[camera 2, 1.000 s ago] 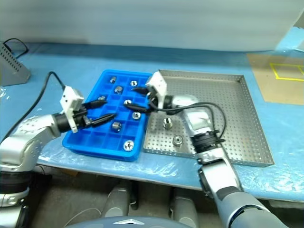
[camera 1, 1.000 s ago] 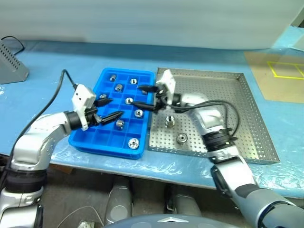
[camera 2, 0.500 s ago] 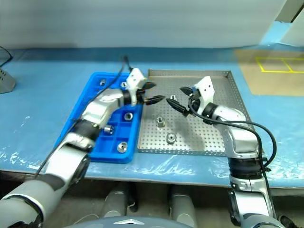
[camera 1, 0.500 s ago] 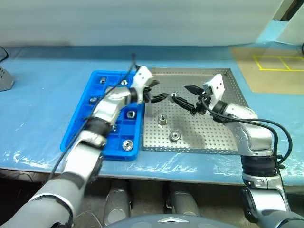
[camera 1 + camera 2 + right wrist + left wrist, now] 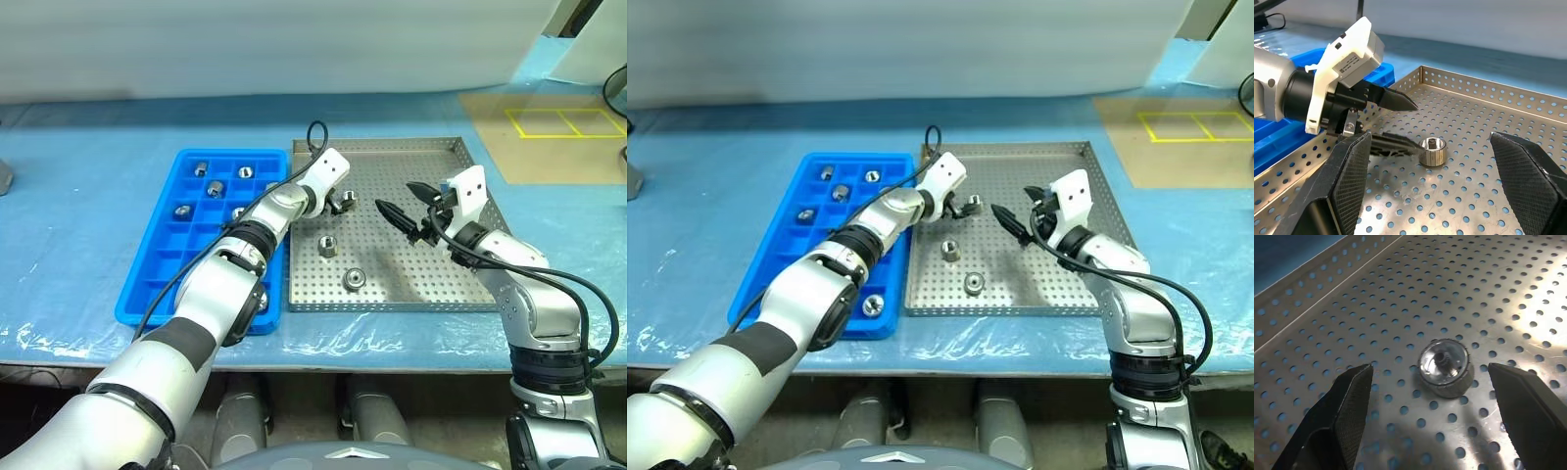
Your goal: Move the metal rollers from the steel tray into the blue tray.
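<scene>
Blue-covered tabletop (image 5: 88, 206) carries our steel tray (image 5: 460, 279), where three metal rollers (image 5: 353, 279) remain while several already sit in the blue tray (image 5: 157, 279) beside it, and our left gripper (image 5: 1432, 396), jaws apart, frames one roller as our right gripper (image 5: 404, 204) waits nearby, jaws apart and empty.

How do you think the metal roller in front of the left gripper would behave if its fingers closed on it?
The roller looks solid metal, so probably rigid and heavy for its size. Its shiny surface may slip between the fingers. Standing on end on the steel tray, it seems unlikely to roll unless tipped.
</scene>
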Robot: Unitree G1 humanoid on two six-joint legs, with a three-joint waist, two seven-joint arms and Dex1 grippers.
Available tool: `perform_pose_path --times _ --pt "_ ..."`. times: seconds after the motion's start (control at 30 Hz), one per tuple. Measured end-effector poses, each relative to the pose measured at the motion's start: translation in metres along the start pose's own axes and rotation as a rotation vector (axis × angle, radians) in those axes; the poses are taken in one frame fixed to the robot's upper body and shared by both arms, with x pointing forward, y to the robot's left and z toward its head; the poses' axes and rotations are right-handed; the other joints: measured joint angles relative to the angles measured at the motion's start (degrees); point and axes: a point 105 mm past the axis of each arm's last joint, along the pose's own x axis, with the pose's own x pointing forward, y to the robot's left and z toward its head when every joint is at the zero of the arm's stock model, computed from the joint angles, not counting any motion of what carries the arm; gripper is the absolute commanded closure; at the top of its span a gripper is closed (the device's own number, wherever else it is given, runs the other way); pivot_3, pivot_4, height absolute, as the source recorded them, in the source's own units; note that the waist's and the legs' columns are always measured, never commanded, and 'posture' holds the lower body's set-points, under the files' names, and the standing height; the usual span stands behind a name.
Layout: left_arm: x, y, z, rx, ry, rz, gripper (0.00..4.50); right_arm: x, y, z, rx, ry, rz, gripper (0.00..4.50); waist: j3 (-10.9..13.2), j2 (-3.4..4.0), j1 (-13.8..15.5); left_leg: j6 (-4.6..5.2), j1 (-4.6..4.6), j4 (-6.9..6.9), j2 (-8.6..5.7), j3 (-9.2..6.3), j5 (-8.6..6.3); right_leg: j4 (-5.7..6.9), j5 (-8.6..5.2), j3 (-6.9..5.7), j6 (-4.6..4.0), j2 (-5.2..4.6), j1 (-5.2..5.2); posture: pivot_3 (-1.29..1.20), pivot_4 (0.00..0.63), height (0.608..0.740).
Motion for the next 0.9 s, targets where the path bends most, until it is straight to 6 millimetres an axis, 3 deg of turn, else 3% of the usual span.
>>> perform_pose_path --times 0.33,0.9 --pt "0.010 -0.024 -0.005 -0.076 0.030 -0.035 0.50 -0.005 0.006 -0.010 0.004 0.018 -0.039 0.50 0.00 0.00 -0.25 0.15 -0.08 0.06 -0.02 0.00 -0.08 -0.09 0.00 -0.02 0.01 -0.05 0.01 -0.51 0.150 0.740" --pt "0.015 -0.027 -0.023 -0.204 0.130 0.120 0.50 -0.014 0.016 -0.025 0.022 0.054 -0.080 0.50 0.00 0.01 -3.19 0.50 -0.34 0.13 -0.07 -0.03 -0.31 -0.61 0.02 -0.09 0.09 -0.07 0.07 -0.57 0.150 0.740"
